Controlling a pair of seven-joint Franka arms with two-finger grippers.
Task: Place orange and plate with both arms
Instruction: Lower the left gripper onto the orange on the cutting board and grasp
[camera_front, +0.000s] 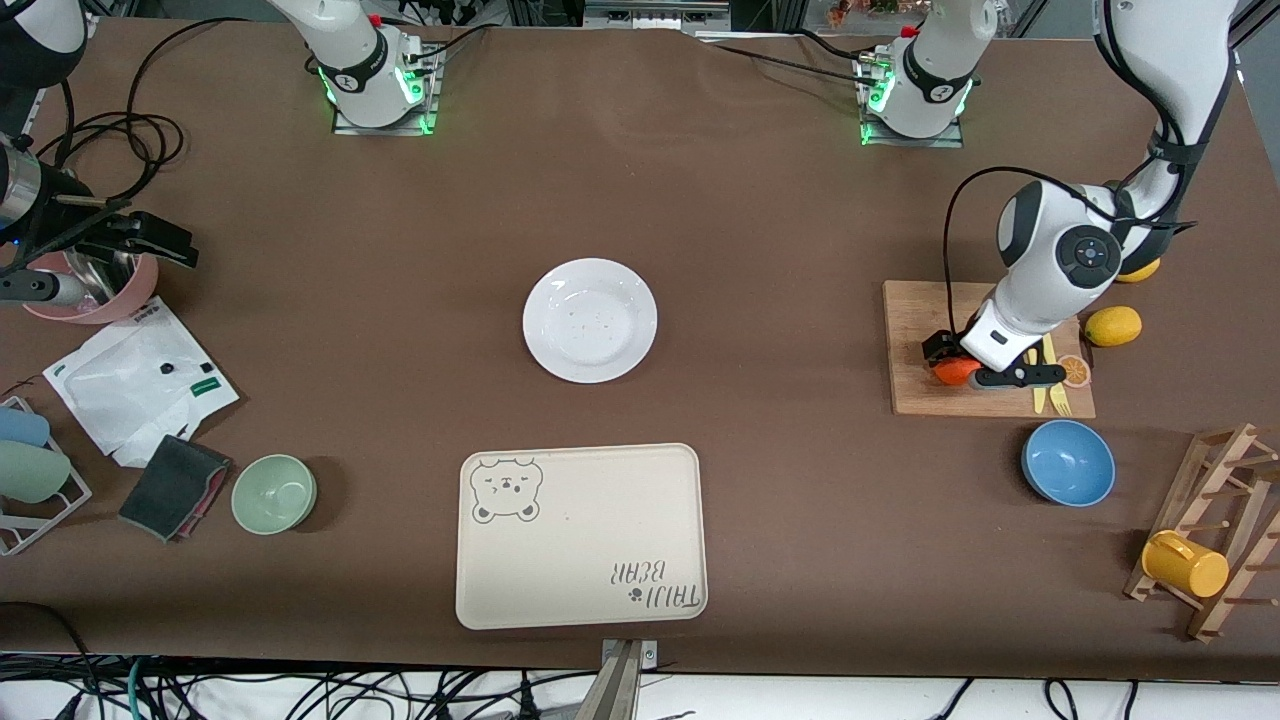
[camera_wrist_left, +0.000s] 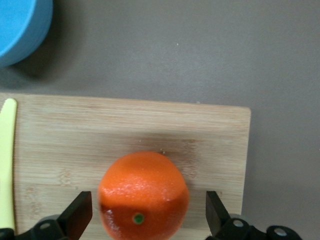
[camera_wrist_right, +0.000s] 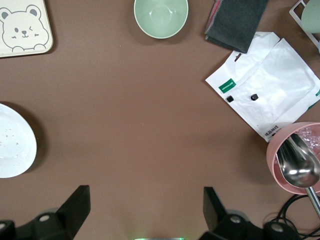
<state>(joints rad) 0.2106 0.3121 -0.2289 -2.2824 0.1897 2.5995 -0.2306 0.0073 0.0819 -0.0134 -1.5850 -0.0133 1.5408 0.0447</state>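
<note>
The orange (camera_front: 953, 372) (camera_wrist_left: 142, 192) lies on a wooden cutting board (camera_front: 915, 330) (camera_wrist_left: 125, 130) toward the left arm's end of the table. My left gripper (camera_front: 975, 364) (camera_wrist_left: 147, 207) is down at the board and open, one finger on each side of the orange with a gap on both sides. The white plate (camera_front: 590, 320) (camera_wrist_right: 12, 140) rests on the bare table at its middle, with nothing on it. My right gripper (camera_front: 165, 245) (camera_wrist_right: 145, 200) hangs open and holds nothing, high over the right arm's end of the table, beside a pink bowl (camera_front: 95, 295) (camera_wrist_right: 295, 160).
A beige bear-print tray (camera_front: 580, 535) lies nearer the camera than the plate. A blue bowl (camera_front: 1068, 462) and a lemon (camera_front: 1113, 326) lie beside the board, and an orange slice (camera_front: 1076, 371) and yellow cutlery (camera_front: 1050, 385) lie on it. A green bowl (camera_front: 274, 493), a white bag (camera_front: 140, 380) and a rack with a yellow cup (camera_front: 1185, 563) stand toward the table's ends.
</note>
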